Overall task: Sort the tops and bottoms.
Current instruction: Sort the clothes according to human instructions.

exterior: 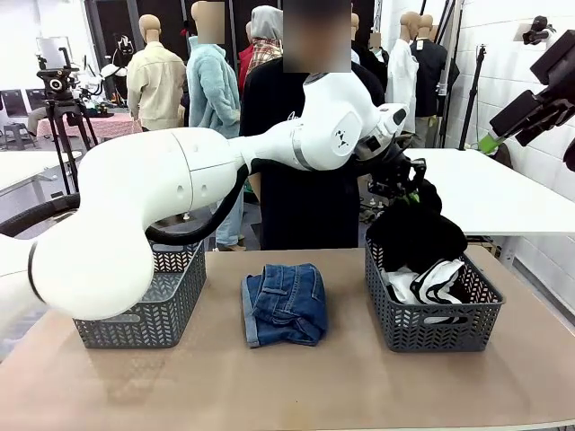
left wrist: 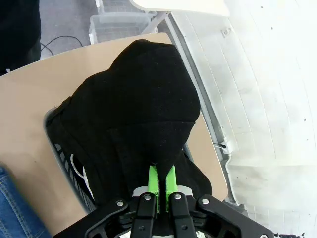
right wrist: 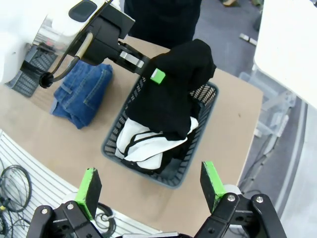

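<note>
A black top hangs bunched over the right grey basket, with my left gripper shut on its upper fold. In the left wrist view the green pads pinch the black cloth. Under it in the basket lies a white top with thin black edging, seen from above as the white top. Folded blue denim jeans, the bottoms, lie on the table between the baskets. My right gripper hovers open high at the far right, holding nothing.
A second grey basket stands at the table's left, partly behind my left arm. A person in a black shirt stands at the far edge. A white table is behind on the right. Bare tabletop lies in front.
</note>
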Available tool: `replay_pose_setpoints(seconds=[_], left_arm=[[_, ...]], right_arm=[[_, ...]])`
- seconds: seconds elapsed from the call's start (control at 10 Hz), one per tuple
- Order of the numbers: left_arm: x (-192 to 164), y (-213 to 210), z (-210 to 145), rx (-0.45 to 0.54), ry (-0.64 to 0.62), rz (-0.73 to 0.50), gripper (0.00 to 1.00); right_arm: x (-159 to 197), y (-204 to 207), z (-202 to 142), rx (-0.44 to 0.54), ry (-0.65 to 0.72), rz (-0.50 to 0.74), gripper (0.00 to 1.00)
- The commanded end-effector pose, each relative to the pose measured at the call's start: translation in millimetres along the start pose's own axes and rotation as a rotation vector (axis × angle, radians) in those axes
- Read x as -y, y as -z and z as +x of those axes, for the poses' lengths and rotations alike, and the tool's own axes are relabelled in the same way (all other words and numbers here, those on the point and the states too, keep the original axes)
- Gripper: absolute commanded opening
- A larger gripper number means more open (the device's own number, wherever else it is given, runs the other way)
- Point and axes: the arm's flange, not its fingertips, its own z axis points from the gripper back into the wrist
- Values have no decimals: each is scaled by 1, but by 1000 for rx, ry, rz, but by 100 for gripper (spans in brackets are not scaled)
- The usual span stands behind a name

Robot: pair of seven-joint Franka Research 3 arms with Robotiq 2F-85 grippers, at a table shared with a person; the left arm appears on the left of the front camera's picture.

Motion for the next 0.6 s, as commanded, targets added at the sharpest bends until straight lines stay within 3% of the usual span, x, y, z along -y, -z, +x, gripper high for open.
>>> replay_pose_setpoints(seconds=[0.0, 0.4, 0.5], left_arm=[[0, 0, 0, -1, -3, 0, 0], [16, 31, -36, -240, -51, 137, 0], [17, 40, -39, -263, -48, 111, 0]], right_arm=[[1, 0, -1, -1, -5, 1, 100], [1, 0, -1, -1, -5, 1, 100], [1, 0, -1, -1, -5, 1, 100]])
